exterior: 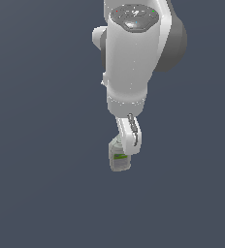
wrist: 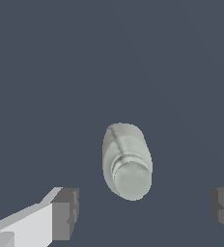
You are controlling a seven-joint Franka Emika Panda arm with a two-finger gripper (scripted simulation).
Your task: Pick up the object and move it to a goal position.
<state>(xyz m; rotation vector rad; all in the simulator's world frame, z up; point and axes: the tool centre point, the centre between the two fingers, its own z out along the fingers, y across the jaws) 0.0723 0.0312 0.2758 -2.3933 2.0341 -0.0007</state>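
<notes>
Here the claw (wrist: pixel 144 212) hung with its fingers spread wide, the bottle (wrist: pixel 127 161) standing upright between them, untouched. No desk edge or corner showed to place it by. This looked like the approach; next, I judged, lowering and closing were needed.

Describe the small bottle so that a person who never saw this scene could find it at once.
Start from the big white robot arm coming down from the top of the exterior view. Right under its gripper stands the bottle on the plain dark grey floor. It is the only loose thing there: small, translucent grey-white, with a round cap and a green-and-white label.
</notes>
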